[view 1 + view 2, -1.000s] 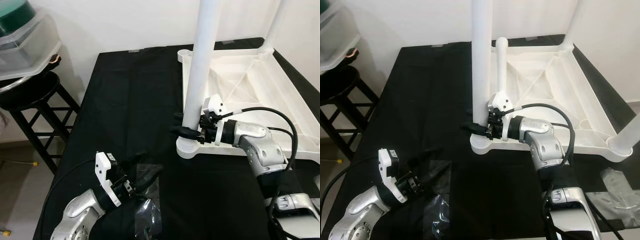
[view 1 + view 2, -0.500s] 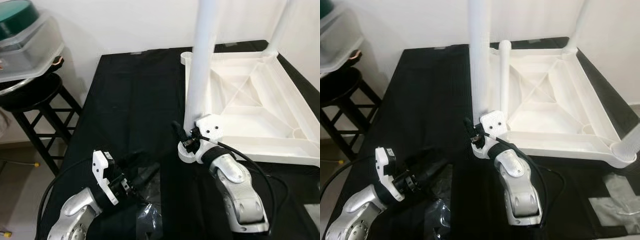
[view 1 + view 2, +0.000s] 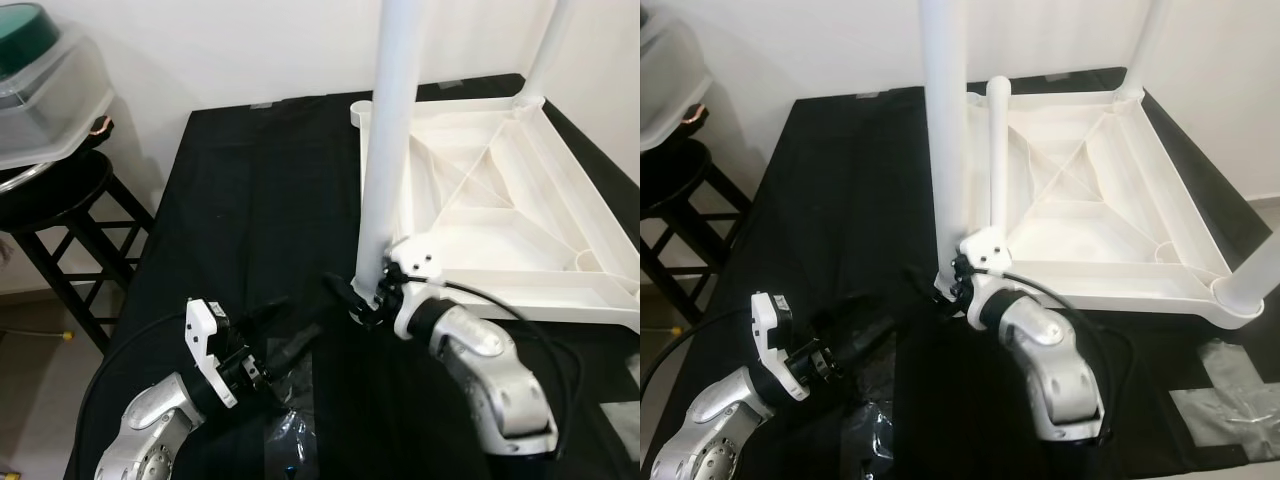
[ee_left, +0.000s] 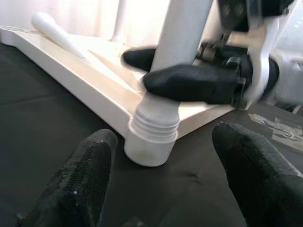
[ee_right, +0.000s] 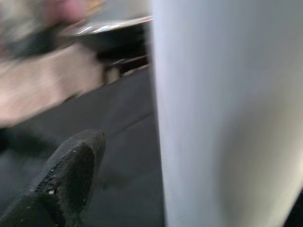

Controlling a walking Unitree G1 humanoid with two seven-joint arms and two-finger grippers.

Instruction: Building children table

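left wrist view has the right claw (image 4: 165, 71) open around the white table leg (image 4: 180, 42), one black finger on each side of it, just above the threaded socket (image 4: 152, 135) at the corner of the upturned white tabletop (image 3: 500, 200). the leg stands upright in that near-left corner. the tabletop lies underside up on the black-covered desk (image 3: 250, 200). the left claw (image 3: 280, 335) hovers released, fingers spread, near the socket and low over the desk, beside a clear plastic bag (image 3: 290, 440). two more legs (image 3: 995, 150) stand at other corners. a black stool (image 3: 60, 200) with a plastic tub (image 3: 45, 85) sits left of the desk.
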